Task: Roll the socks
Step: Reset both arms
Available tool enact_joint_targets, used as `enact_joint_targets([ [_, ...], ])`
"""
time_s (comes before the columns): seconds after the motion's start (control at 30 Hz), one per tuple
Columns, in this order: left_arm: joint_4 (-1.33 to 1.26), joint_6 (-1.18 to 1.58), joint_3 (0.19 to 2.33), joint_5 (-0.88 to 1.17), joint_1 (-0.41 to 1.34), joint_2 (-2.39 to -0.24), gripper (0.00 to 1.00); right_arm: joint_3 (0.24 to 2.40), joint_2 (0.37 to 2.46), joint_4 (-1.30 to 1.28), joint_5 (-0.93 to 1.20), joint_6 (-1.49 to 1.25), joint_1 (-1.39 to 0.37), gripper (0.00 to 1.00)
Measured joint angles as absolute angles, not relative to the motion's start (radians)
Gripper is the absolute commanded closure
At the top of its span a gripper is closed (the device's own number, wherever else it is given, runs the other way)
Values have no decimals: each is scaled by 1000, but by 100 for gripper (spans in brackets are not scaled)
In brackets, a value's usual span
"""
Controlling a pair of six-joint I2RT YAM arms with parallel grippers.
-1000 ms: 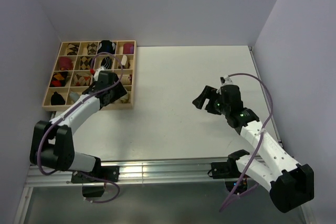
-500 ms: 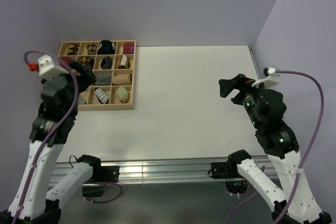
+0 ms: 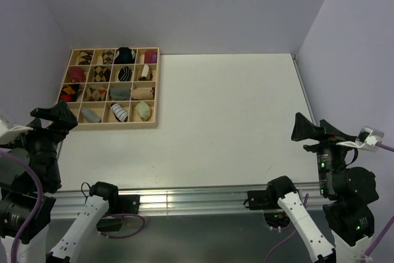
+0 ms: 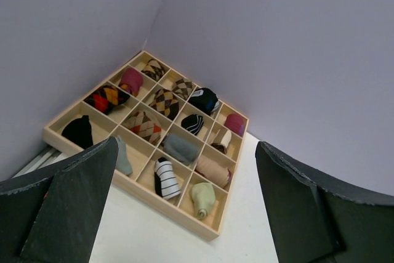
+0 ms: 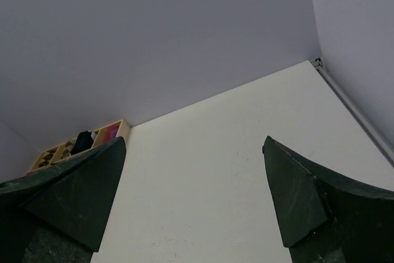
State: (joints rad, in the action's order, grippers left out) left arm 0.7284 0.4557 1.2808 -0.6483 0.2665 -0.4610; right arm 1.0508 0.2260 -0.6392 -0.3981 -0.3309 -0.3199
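The striped sock [image 3: 119,112] is tucked into the near row of the tray [image 3: 123,125], third cell from the left. The pale green sock [image 3: 143,111] is right next door, in the near right corner cell. The tray's parked at the worktop's [image 3: 221,109] far left corner, and other rolls [image 3: 76,75] are packed in too. The left gripper [image 3: 56,115] is held up by the near left corner, fingers spread wide, nothing pinched. Same deal for the right gripper [image 3: 306,130], raised by the near right corner.

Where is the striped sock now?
Top view: the striped sock lies in the near row of the wooden tray, far left on the table, between the pale yellow-green sock and a grey-blue sock.
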Motion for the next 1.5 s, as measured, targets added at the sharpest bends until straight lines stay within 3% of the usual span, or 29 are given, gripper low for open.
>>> enact_joint_targets([
  [0.53,839,464,1175,-816,351,-253,1,965,145,-661,-403,-327,-320,2],
  [1.5,533,358,963,-987,418,-89,0,876,171,-538,-405,-280,-320,4],
])
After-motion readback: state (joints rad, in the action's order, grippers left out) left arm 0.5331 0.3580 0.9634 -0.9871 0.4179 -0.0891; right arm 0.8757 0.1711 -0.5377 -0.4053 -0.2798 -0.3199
